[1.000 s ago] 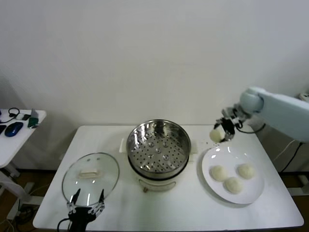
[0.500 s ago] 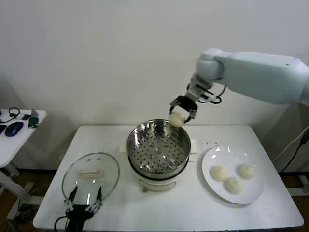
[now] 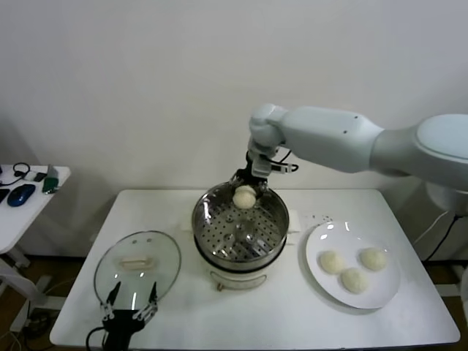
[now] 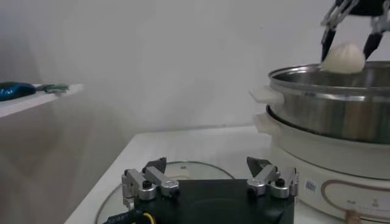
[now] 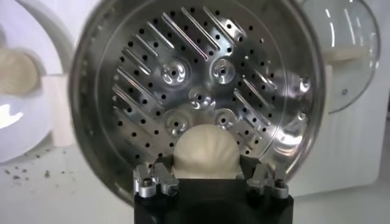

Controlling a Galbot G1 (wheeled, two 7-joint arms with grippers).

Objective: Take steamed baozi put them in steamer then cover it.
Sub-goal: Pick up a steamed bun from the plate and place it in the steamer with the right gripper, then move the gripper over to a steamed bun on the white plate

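Observation:
My right gripper [image 3: 245,191] is shut on one cream-white steamed baozi [image 3: 244,196] and holds it over the far part of the steel steamer [image 3: 212,232]. In the right wrist view the baozi [image 5: 205,151] sits between the fingers above the perforated steamer bottom [image 5: 183,79]. Three more baozi [image 3: 353,279] lie on the white plate [image 3: 320,284] at the right. The glass cover [image 3: 137,269] lies flat on the table at the left. My left gripper [image 3: 130,308] hangs open by the cover's near edge, holding nothing.
The steamer sits on a white cooker base [image 3: 235,279] at the table's middle. A small side table [image 3: 33,197] with a mouse and cables stands far left. The table's front edge [image 3: 256,342] runs close below the cover and plate.
My right arm has swung left from above the plate, carrying the baozi to a spot over the steamer and lowering it toward the rim. The left arm has stayed put.

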